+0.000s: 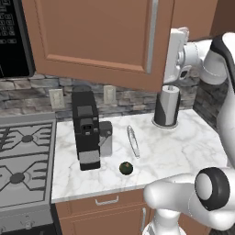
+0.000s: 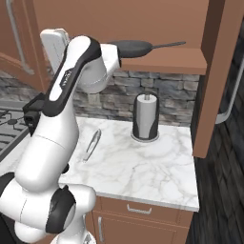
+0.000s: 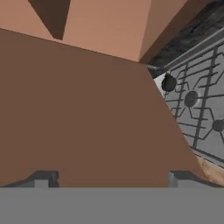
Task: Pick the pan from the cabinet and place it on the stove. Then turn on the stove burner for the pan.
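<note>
Wide apart and empty, the jaws of our gripper stand with both fingertips close against the brown face of the cabinet door. In the left base view the hand sits up behind the door's free edge, just past the slim bar handle.

We judge the step in hand to be swinging this door clear, so we should keep the push square on the panel, near the free edge.

In the right base view the pan lies on the cabinet's bottom shelf, its straight handle pointing away from our arm. We cannot tell how much headroom the shelf leaves.

Below stand the paper-towel holder, the coffee machine and a small dark round thing on the marble counter. The stove lies well to our left, past the coffee machine, so the carry should stay high.
</note>
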Controlling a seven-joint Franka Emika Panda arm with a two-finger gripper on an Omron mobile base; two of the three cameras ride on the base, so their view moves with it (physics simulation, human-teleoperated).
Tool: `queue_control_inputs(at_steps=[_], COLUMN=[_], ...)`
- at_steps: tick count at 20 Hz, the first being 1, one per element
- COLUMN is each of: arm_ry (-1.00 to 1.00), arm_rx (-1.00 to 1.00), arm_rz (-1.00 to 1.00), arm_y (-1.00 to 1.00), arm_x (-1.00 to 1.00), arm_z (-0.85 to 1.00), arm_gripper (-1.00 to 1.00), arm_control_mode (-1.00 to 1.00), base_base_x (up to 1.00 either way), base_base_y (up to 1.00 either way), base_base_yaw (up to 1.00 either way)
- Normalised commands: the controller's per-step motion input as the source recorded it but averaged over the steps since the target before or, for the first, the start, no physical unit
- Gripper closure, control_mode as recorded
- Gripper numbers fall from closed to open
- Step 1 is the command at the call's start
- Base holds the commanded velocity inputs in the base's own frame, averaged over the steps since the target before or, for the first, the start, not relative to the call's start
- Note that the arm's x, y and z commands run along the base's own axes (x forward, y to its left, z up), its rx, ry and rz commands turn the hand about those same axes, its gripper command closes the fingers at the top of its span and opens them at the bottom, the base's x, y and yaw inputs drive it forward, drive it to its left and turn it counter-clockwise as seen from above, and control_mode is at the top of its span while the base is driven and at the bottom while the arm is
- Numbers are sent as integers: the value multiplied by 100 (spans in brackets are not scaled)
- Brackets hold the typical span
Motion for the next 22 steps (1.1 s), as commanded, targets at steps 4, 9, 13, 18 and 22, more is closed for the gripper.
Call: queue_control_inputs(at_steps=[4,9,13,18,22], arm_ry=[0,0,0,0,-2], arm_rx=[0,0,0,0,0], arm_rz=[14,11,8,7,4], arm_y=[76,90,92,91,89], arm_x=[-41,-24,-19,-23,-26], arm_z=[-2,-6,-7,-4,0], arm_gripper=[-100,-100,-100,-100,-100], arm_control_mode=[-100,-100,-100,-100,-100], base_base_x=[0,0,0,0,0], base_base_y=[0,0,0,0,0], base_base_yaw=[0,0,0,0,0])
